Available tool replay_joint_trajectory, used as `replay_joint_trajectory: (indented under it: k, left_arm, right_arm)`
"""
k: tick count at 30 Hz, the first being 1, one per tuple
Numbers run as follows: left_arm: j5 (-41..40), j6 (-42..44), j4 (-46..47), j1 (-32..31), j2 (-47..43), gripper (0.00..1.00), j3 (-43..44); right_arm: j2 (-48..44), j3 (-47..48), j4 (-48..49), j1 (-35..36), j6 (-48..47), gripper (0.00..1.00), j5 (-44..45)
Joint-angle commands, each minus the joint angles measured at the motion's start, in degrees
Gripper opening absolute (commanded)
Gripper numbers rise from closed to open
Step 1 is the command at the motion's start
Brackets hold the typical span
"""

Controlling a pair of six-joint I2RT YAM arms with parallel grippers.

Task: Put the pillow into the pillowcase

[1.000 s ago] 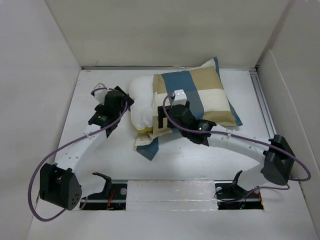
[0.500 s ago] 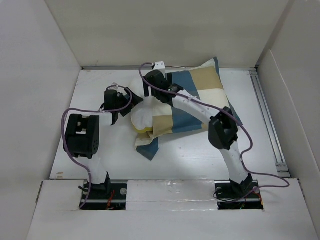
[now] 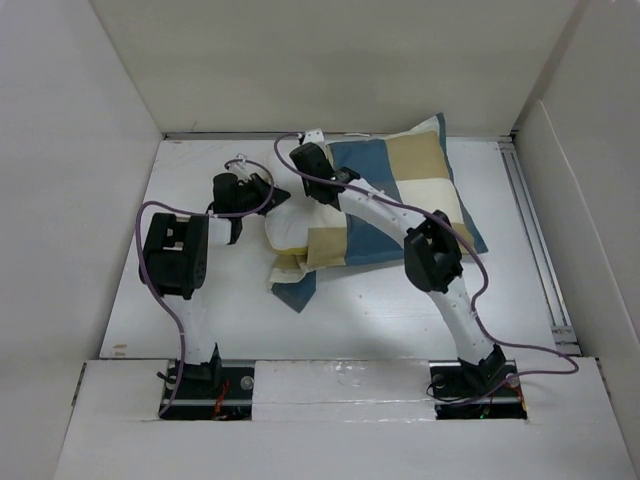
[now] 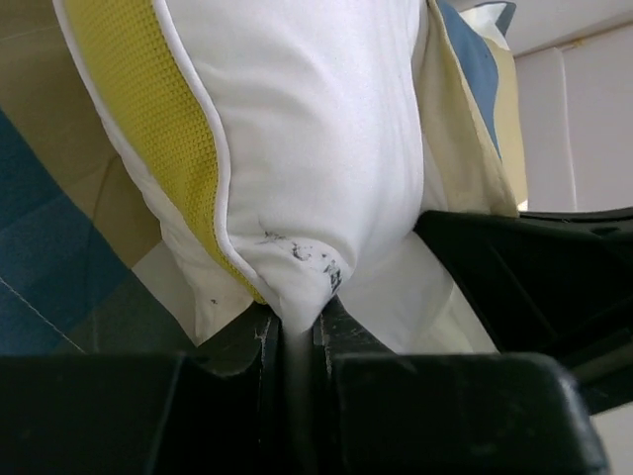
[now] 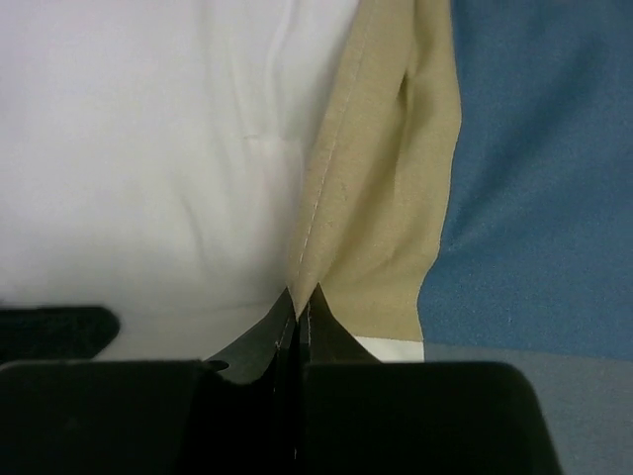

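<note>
Insertion was mostly complete. Pillowcase (image 3: pixel 400 195) covered most of the pillow (image 3: pixel 283 228); one end protruded from the opening. Left gripper (image 4: pixel 297 332) was clamped on that end's corner. Farther back, right gripper (image 5: pixel 299 309) pinched the pillowcase hem. Remaining: seat the exposed end.

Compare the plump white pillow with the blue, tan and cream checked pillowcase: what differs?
The pillow is plain white with a yellow edge; the pillowcase is checked. The pillow shows only its left end; the pillowcase covers the rest. The left gripper pinches the pillow's corner, the right gripper the pillowcase's tan hem. Both are soft fabric.
</note>
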Motion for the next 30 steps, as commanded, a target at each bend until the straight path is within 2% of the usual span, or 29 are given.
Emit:
replay_joint_trajectory:
  k: [1, 2, 3, 5, 6, 8, 9, 10, 13, 16, 18, 21, 22, 23, 27, 29, 30]
  left_arm:
    - [6.3, -0.3, 8.2, -1.3, -6.5, 0.00, 1.6]
    - [7.2, -0.3, 8.2, -1.3, -8.0, 0.00, 1.6]
    - [8.4, -0.3, 8.2, -1.3, -9.4, 0.00, 1.6]
    - [10.3, -0.3, 9.0, -2.0, -14.3, 0.00, 2.2]
    - [11.5, -1.0, 9.6, -2.6, -16.0, 0.00, 2.7]
    - [12.3, -1.8, 10.7, -3.5, -20.9, 0.00, 2.7]
    - [11.2, -1.8, 9.5, -5.1, -22.5, 0.00, 3.4]
    - [10.4, 0.3, 5.6, -5.9, -23.9, 0.00, 4.1]
    - [9.9, 2.9, 2.6, -9.6, -27.1, 0.00, 4.7]
    - [9.9, 2.9, 2.7, -10.9, -29.2, 0.00, 2.1]
    - [9.2, 4.8, 1.8, -12.5, -30.7, 0.00, -1.1]
    - [5.7, 9.0, -1.1, -15.7, -32.4, 0.00, -4.1]
    - [4.7, 10.0, -1.9, -16.7, -32.4, 0.00, -4.1]
    - [3.8, 10.6, -1.9, -18.4, -31.3, 0.00, -4.1]
    - [2.6, 11.9, -1.9, -22.6, -27.0, 0.00, -3.5]
    - [0.3, 12.7, -1.9, -25.6, -27.0, 0.00, -3.5]
    - [-1.7, 12.7, -1.9, -29.0, -26.4, 0.00, -3.5]
  right_arm:
    - [-12.2, -3.3, 8.5, 2.2, -1.7, 0.00, -12.3]
    - [-14.4, -4.1, 9.7, 2.2, -1.7, 0.00, -16.8]
    - [-16.3, -4.1, 10.7, 2.2, -1.7, 0.00, -26.8]
    - [-20.0, -3.3, 11.3, 2.2, -1.7, 0.00, -37.1]
    - [-20.5, -2.1, 11.3, 2.2, -1.7, 0.00, -46.7]
    - [-20.6, 2.1, 9.5, 2.2, -1.2, 0.00, -53.8]
    - [-20.6, 3.3, 9.0, 2.2, -0.6, 0.00, -56.5]
    - [-20.6, 4.0, 9.0, 2.2, -0.5, 0.00, -63.4]
    - [-22.9, 1.5, 13.0, 2.2, 0.9, 0.00, -68.9]
    - [-27.5, -2.9, 16.4, 2.2, 0.2, 0.00, -69.8]
    - [-29.8, -5.1, 18.5, -0.5, 0.2, 0.00, -72.1]
    - [-33.4, -9.6, 29.8, -3.7, 7.8, 0.00, -82.1]
    - [-33.9, -10.6, 37.8, -3.7, 13.4, 0.00, -84.4]
    - [-33.9, -11.3, 41.4, -3.7, 16.0, 0.00, -86.3]
    - [-34.4, -12.0, 51.3, -1.8, 22.9, 0.00, -92.4]
    - [-35.3, -12.5, 53.6, -1.0, 23.7, 0.00, -92.4]
    - [-35.3, -12.5, 53.6, -1.0, 23.7, 0.00, -92.4]
